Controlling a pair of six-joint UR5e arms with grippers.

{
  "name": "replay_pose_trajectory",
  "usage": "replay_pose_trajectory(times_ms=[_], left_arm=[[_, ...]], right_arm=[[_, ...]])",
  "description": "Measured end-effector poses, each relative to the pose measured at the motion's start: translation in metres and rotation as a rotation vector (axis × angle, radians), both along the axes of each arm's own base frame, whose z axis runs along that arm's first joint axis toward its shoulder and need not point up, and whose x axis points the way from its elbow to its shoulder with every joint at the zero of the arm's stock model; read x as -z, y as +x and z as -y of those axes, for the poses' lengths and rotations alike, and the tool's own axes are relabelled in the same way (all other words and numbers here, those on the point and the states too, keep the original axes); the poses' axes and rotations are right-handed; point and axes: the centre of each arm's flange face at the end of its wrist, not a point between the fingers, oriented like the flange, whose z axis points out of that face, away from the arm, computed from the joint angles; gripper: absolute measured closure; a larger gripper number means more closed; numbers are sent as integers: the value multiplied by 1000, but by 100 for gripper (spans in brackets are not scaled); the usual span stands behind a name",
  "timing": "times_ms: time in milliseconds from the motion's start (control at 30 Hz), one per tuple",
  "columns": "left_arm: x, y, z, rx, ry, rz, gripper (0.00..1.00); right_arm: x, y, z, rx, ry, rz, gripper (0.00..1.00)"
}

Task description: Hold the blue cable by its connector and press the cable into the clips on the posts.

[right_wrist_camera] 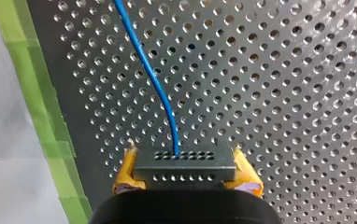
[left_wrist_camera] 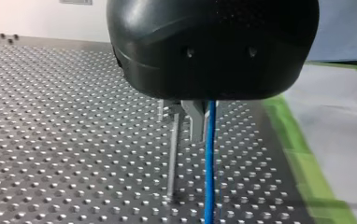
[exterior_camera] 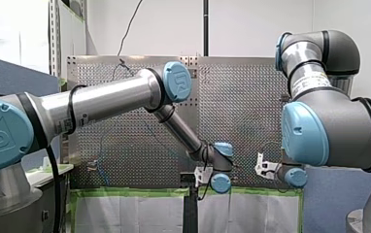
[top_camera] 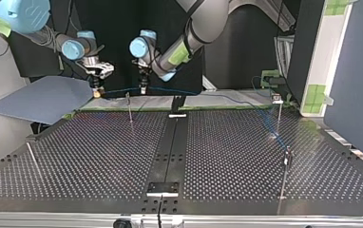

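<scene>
The blue cable (top_camera: 203,93) runs along the table's far edge in the top view, then bends down toward a post (top_camera: 278,114) at the right. My right gripper (right_wrist_camera: 186,173) is shut with its yellow pads (right_wrist_camera: 128,170) on the black connector (right_wrist_camera: 185,163), and the cable (right_wrist_camera: 151,70) leads away from it over the perforated plate. My left gripper (left_wrist_camera: 203,135) is shut on the cable (left_wrist_camera: 209,177) a short way along, with a thin post (left_wrist_camera: 172,154) just beside its fingers. In the top view my right gripper (top_camera: 97,90) and my left gripper (top_camera: 143,89) hang close together above a thin post (top_camera: 129,108).
Further thin posts stand at the top view's near right (top_camera: 285,171) and near left (top_camera: 33,160). A grey-blue sheet (top_camera: 42,99) lies off the table's far left corner. Green tape (right_wrist_camera: 36,93) borders the plate. A black strip with a bracket (top_camera: 163,188) runs down the table's middle.
</scene>
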Motion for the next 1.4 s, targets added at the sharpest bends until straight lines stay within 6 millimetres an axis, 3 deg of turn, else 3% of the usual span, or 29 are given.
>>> replay_pose_trajectory(times_ms=[367,767,1167,1400], left_arm=[[-31,28,14,-9,-50,46,100],[-23,31,5,-3,-38,35,100],[-7,17,-1,13,-17,15,100],[-5,-5,14,60,-9,7,100]], right_arm=[[-3,-8,11,15,5,-1,98],[-5,-11,15,21,5,5,98],[-5,-12,16,24,5,6,98],[-5,-12,16,24,3,7,98]])
